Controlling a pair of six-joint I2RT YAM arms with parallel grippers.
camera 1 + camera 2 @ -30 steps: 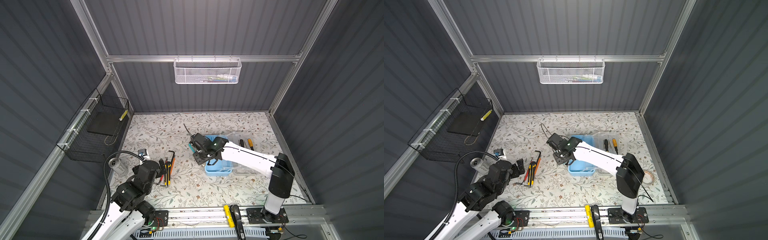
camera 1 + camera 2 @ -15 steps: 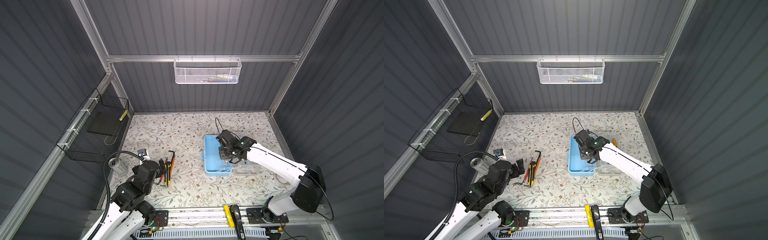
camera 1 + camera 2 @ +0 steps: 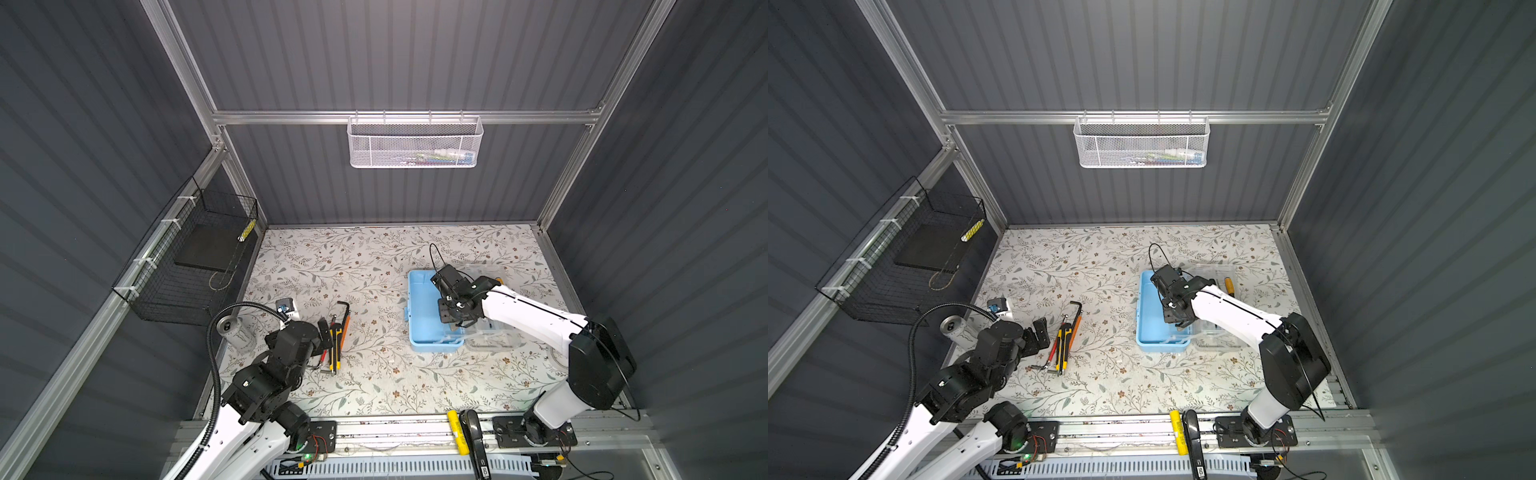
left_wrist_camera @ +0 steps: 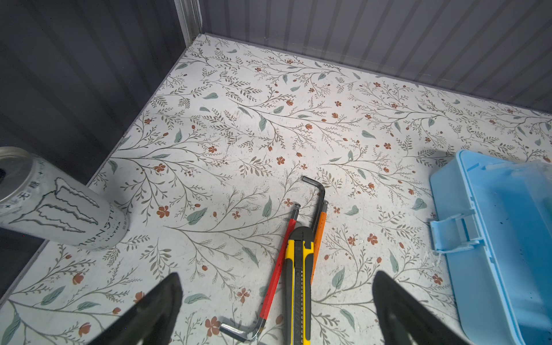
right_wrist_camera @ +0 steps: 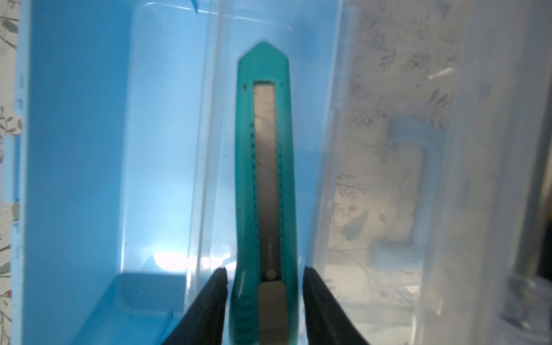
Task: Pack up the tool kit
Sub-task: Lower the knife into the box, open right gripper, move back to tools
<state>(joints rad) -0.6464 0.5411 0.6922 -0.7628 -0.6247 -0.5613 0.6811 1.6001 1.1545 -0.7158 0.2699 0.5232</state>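
The light-blue tool kit box (image 3: 422, 299) (image 3: 1150, 307) lies open right of centre in both top views, its clear lid (image 3: 492, 338) folded out to the right. My right gripper (image 5: 265, 270) (image 3: 451, 318) hovers over the box's right side, open. A teal utility knife (image 5: 264, 179) lies between its fingers with a small gap on each side, over the clear inner tray (image 5: 167, 149). My left gripper (image 4: 276, 276) (image 3: 326, 332) is wide open well above a yellow utility knife (image 4: 298, 283), a red hex key (image 4: 276, 268), an orange one (image 4: 318, 239) and a black one (image 4: 318, 191).
A white drink can (image 4: 59, 209) (image 3: 232, 328) stands by the left wall. A black wire basket (image 3: 195, 257) hangs on that wall and a white mesh basket (image 3: 415, 143) on the back wall. A yellow-handled screwdriver (image 3: 1228, 284) lies in the lid.
My right arm swung from the box's left side across to its right side with the teal knife, and its jaws have parted from the knife. The left arm has not moved.
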